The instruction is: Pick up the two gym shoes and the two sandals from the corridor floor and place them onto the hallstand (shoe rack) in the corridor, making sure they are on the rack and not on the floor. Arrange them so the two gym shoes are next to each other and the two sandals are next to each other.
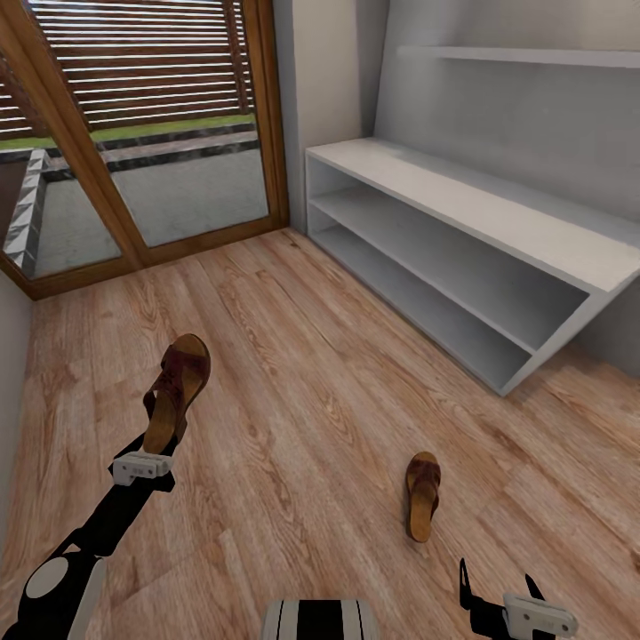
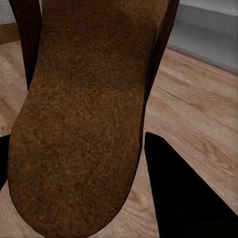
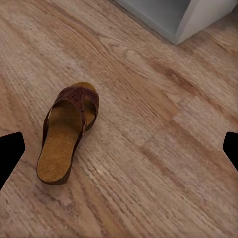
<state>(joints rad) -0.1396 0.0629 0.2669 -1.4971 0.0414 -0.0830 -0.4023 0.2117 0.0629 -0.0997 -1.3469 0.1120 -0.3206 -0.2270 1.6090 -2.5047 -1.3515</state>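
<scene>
while left fingers (image 2: 183, 198) pinch one sandal (image 1: 176, 391), right fingers (image 1: 471, 588) hang spread above the other sandal (image 1: 423, 494).

- Even, soft daylight fills the corridor; the glass door (image 1: 151, 133) at the far end is the brightest area.
- Shadows are faint: only a thin dark edge under the sandal (image 1: 423, 494) on the corridor floor (image 1: 311, 400).
- The hallstand (image 1: 462, 258) tiers shade to mid grey inside.
- No glare.
- In the left wrist view the held sandal (image 2: 84, 119) looks soft and grainy.
- Wide-angle stretch tilts the hallstand.
</scene>
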